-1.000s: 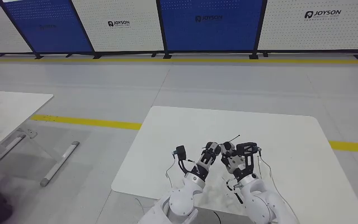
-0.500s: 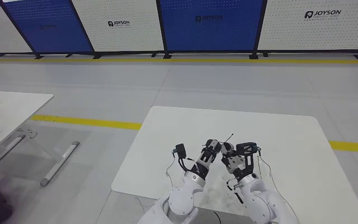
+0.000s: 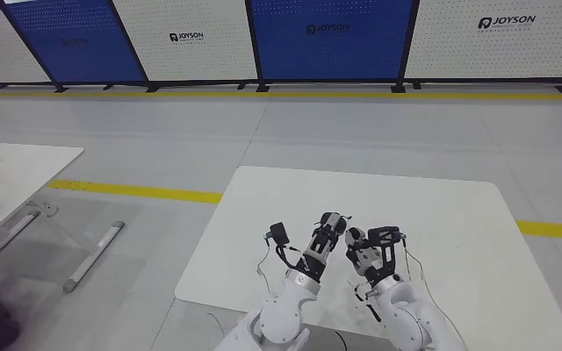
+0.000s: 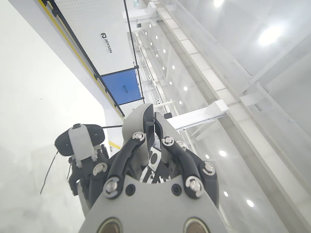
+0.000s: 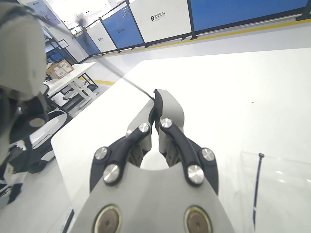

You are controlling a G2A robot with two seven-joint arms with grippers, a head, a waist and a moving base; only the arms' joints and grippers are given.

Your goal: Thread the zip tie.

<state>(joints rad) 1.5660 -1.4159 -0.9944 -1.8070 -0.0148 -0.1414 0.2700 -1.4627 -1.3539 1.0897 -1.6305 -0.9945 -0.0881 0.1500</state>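
Top view puts both hands close together above the near part of the white table. Your left hand is pressed together on one end of the black zip tie. The strap bends across to your right hand, just beside it, whose fingertips pinch the other end. Further right, a second zip tie lies flat on a clear sheet on the table. Beyond the table, blue and white fence panels each carry a small logo with lettering.
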